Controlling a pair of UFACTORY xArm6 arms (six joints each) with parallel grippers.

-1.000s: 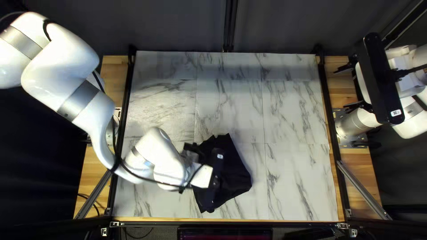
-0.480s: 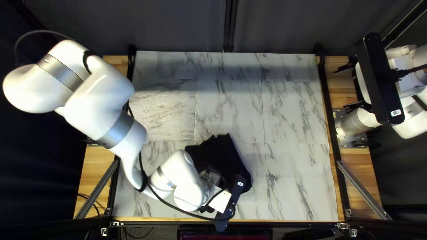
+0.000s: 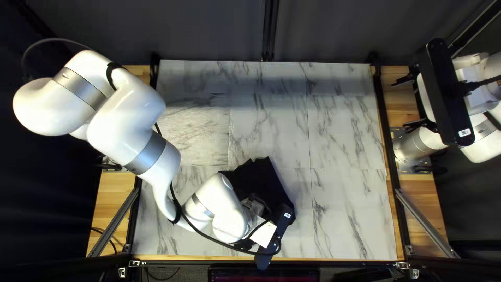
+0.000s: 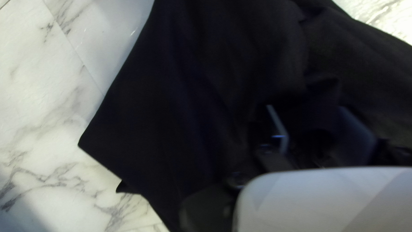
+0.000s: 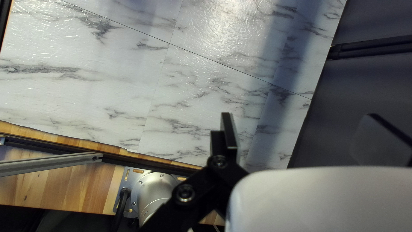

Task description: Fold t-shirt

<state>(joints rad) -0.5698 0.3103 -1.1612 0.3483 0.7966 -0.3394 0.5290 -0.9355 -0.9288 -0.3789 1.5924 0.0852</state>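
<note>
The black t-shirt [image 3: 261, 180] lies bunched on the marble-patterned table, partly covered by my left arm. My left gripper [image 3: 257, 205] is low over it in the top left view, its fingertips hidden there. In the left wrist view, dark t-shirt cloth [image 4: 171, 94] spreads under and around my left gripper [image 4: 307, 111]. Its fingers stand apart, with a raised fold between them. My right gripper [image 3: 406, 103] is held over the table's right edge, away from the shirt. In the right wrist view my right gripper [image 5: 300, 115] has its fingers wide apart, holding nothing.
The marble-patterned tabletop [image 3: 344, 130] extends beyond and to the right of the shirt. Dark rails [image 3: 391, 156] line its sides, with wooden strips outside them. A cable [image 3: 209, 239] hangs along my left arm near the table's near edge.
My left arm has swung right and toward the near edge, slowing lately. The shirt's left part has come into view beside it. My right arm has not moved.
</note>
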